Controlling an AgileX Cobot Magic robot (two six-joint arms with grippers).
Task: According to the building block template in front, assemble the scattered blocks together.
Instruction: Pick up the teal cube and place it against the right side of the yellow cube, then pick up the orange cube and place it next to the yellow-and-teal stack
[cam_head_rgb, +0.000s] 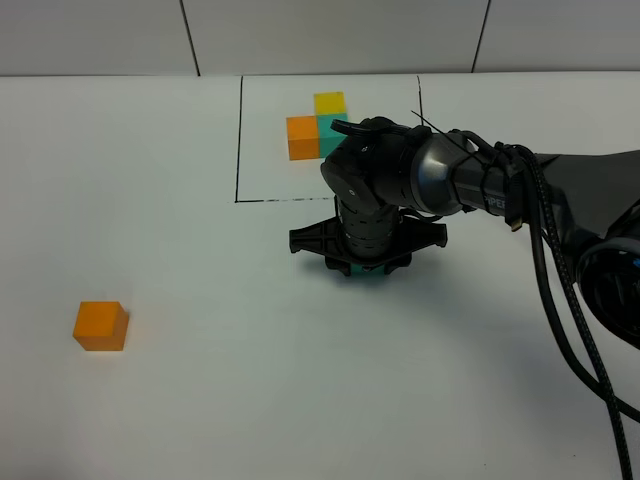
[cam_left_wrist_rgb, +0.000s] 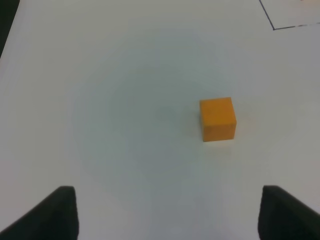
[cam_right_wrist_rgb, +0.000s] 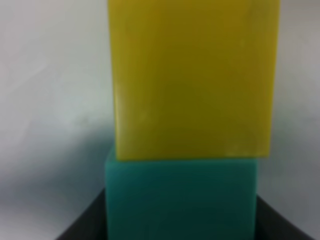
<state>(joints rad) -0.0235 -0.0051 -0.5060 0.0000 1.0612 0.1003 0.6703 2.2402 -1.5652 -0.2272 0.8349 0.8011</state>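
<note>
Near the middle of the table, just before the black frame enclosing the template at the far edge, the teal block is held clenched in the right gripper, with the yellow block seen flush against it. Toward the near left corner the orange block is recorded alone, well apart, ahead of the left gripper, whose jaws are spread wide and empty. Risk noted: the yellow block may be knocked askew if the grip is released unevenly, and the L may be mirrored if the orange block is joined on the wrong side.
</note>
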